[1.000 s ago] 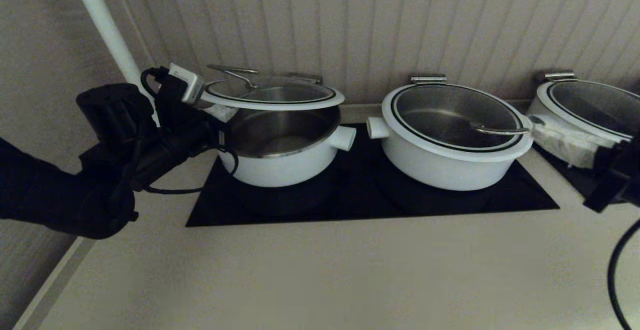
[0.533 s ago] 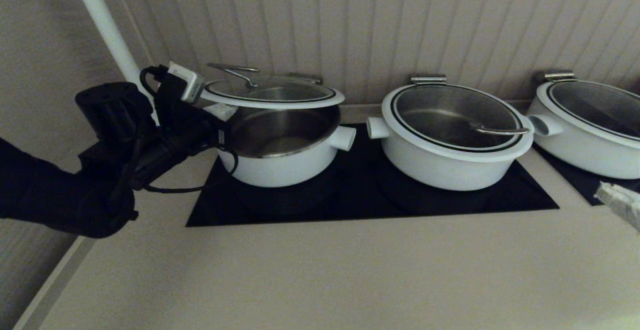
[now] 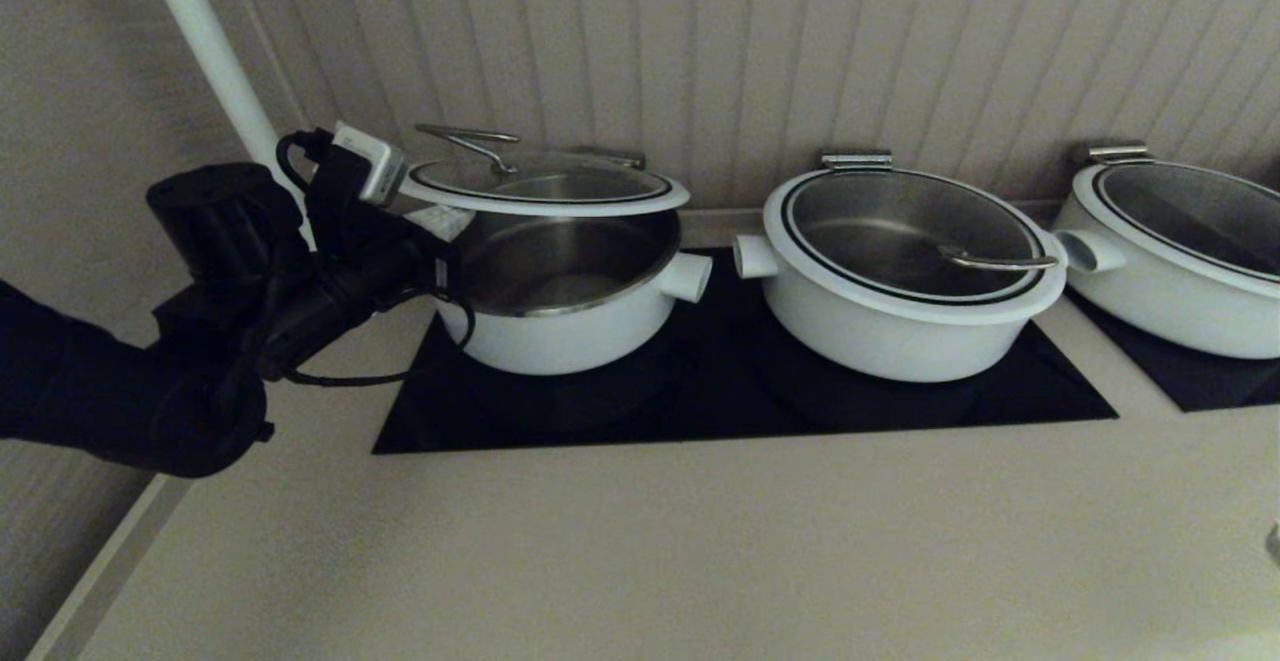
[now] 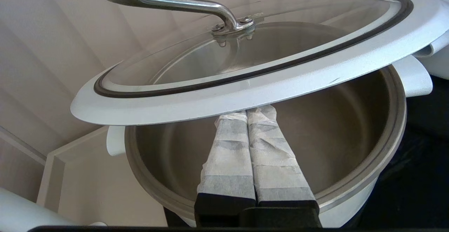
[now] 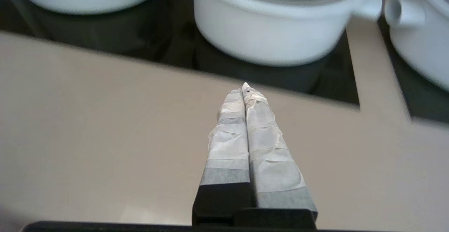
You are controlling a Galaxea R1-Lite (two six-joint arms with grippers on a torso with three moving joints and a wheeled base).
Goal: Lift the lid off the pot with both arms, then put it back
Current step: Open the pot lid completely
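Note:
The lid (image 3: pixel 545 186) is clear glass with a white rim and a steel wire handle. It hangs tilted over the pot (image 3: pixel 560 326), raised on its left side, so the steel inside shows. My left gripper (image 3: pixel 440 223) is shut, and its taped fingertips sit under the lid's white rim and prop it up. In the left wrist view the shut gripper (image 4: pixel 247 112) touches the underside of the lid (image 4: pixel 245 84) above the open pot (image 4: pixel 350 137). My right gripper (image 5: pixel 244 91) is shut and empty over the bare counter, in front of the cooktop and clear of the pots.
Two twin white pots with lids on stand to the right, the middle one (image 3: pixel 900 281) and the far right one (image 3: pixel 1180 251). A black cooktop (image 3: pixel 700 411) lies under the pots. A white pipe (image 3: pixel 210 51) and a ribbed wall are behind. The beige counter (image 3: pixel 650 551) lies in front.
My right arm has pulled back from the far right pot and dropped out of the head view. My left gripper and the lid's left side have barely moved.

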